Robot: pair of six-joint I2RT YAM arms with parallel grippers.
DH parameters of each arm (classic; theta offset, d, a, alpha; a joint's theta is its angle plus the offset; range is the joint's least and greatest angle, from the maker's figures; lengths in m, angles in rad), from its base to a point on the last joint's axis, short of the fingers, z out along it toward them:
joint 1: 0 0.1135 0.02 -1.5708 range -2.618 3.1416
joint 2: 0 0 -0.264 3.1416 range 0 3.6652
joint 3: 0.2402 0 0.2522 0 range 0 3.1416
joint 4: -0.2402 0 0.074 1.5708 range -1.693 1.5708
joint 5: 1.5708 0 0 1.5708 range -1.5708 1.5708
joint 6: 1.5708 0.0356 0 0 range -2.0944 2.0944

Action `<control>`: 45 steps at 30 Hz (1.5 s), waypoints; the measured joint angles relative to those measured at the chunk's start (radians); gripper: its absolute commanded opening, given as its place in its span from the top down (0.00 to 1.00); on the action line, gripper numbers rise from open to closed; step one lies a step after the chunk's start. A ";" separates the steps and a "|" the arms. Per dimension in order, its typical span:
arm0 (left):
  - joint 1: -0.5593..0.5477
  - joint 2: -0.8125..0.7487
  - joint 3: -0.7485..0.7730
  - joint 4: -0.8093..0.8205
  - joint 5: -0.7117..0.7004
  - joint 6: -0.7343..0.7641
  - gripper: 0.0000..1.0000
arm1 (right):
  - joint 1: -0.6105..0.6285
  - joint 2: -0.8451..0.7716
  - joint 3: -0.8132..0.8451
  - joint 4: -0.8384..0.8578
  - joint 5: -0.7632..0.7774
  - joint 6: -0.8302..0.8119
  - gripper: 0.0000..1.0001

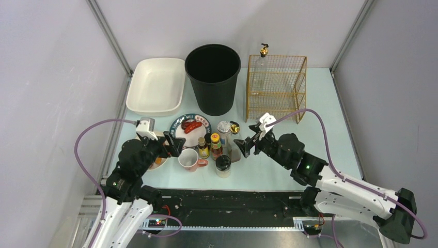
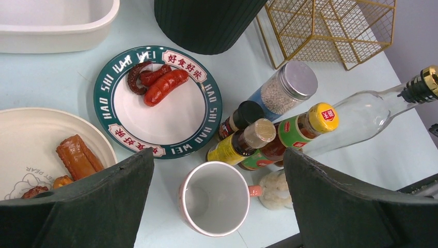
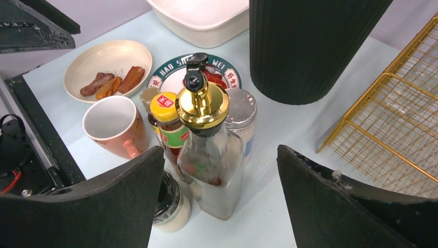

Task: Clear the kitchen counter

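Note:
The kitchen counter is a pale mint-green tabletop. On it stand a green-rimmed plate with sausages, a cream plate with food pieces, a pink mug, several sauce and spice bottles, a black-lidded jar and a clear glass bottle with a gold pourer. My left gripper is open and empty above the mug. My right gripper is open and empty, its fingers still short of the glass bottle.
A white tray sits at the back left, a tall black bin at the back middle and a gold wire rack at the back right. Another gold-topped bottle stands in the rack. A black rail runs along the front edge.

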 measured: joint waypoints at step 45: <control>0.000 0.032 0.000 0.000 0.001 0.000 0.02 | 0.029 0.231 -0.031 0.288 0.058 0.005 1.00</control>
